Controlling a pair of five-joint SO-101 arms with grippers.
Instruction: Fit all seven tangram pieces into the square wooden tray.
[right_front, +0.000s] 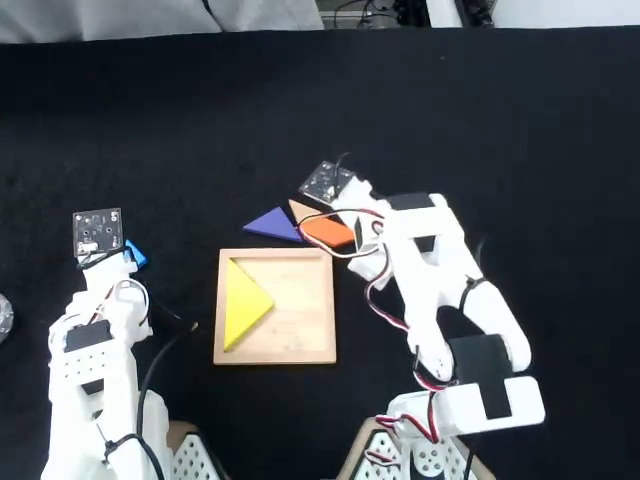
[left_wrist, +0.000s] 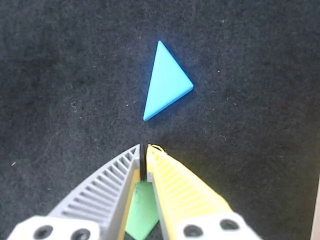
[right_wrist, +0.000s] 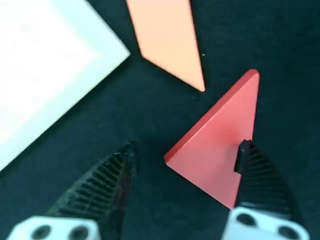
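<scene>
**tangramfan:** Starting at the left: our left gripper (left_wrist: 144, 149) hangs low over the black cloth (right_front: 500, 120) with its claw pressed together and nothing pinched at the tips. The blue triangle (left_wrist: 167, 82) lies just beyond the tips, and a green piece (left_wrist: 141, 212) shows underneath the fingers. Both sit well left of the wooden tray (right_front: 305, 320).

**so101_tinkerer:** Yep, and the tray holds just the yellow triangle (right_front: 243, 300), tucked against its left wall. So we reckon we're early, one of seven in. Past the tray's far edge lie the purple triangle (right_front: 270, 225), the peach piece (right_wrist: 167, 40) and the red triangle (right_wrist: 215, 145). Our right gripper (right_wrist: 186, 150) is spread wide around the red one, with one finger over its edge. Looks like the grab step to us.

**tangramfan:** Next move, we'd guess: close on the red one's edges, lift it, and carry it over the rim. The peach piece sits close beside it, so a sloppy squeeze could nudge that. There's plenty of bare wood right of the yellow one to drop into.
</scene>
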